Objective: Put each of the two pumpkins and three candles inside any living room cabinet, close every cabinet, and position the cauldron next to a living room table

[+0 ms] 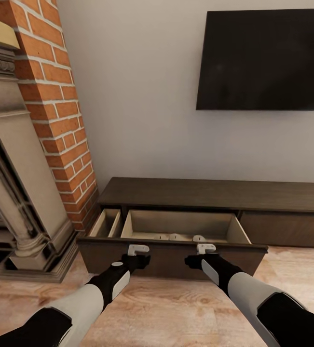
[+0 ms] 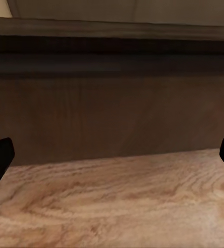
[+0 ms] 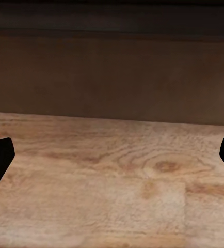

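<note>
Below the wall TV point(image 1: 264, 59), open cabinet point(image 1: 176, 226) on plank floor point(image 1: 176, 308)

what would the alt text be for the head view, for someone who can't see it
Both grippers, left and right, sit at the front panel of the dark brown cabinet's pulled-out drawer, where three small grey-tan candles lie just behind the front. A brick fireplace stands at left and a black TV hangs on the wall above.
</note>
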Motion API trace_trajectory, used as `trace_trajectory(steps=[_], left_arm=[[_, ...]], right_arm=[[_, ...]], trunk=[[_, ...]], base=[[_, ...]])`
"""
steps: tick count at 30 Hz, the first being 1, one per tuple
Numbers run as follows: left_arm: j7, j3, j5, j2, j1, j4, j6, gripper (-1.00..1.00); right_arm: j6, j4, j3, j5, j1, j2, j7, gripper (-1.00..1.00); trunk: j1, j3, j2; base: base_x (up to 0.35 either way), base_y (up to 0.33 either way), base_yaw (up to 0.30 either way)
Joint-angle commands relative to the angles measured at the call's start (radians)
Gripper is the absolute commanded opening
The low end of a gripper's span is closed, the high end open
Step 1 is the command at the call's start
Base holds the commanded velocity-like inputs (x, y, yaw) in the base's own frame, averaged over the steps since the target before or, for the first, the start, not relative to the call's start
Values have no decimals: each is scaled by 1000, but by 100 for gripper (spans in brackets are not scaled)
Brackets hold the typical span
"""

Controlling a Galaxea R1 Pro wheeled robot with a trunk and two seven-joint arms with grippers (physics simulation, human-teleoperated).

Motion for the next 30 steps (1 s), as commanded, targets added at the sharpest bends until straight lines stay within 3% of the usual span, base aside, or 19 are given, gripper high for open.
trace_trajectory(steps=[1,20,30], left_arm=[[-1,-3,7,0,-1,0,0,100],[1,-2,8,0,-1,0,-2,100],[1,-2,8,0,-1,1,-2,100]], right_arm=[[5,-2,8,-10,0,0,-7,100],[3,-2,8,-10,1,1,-7,100],[3,-3,8,-10,1,1,-7,100]], trunk=[[4,-4,-8],[77,-64,-141],[81,-102,-143]], base=[[0,0,0],[0,0,0],[0,0,0]])
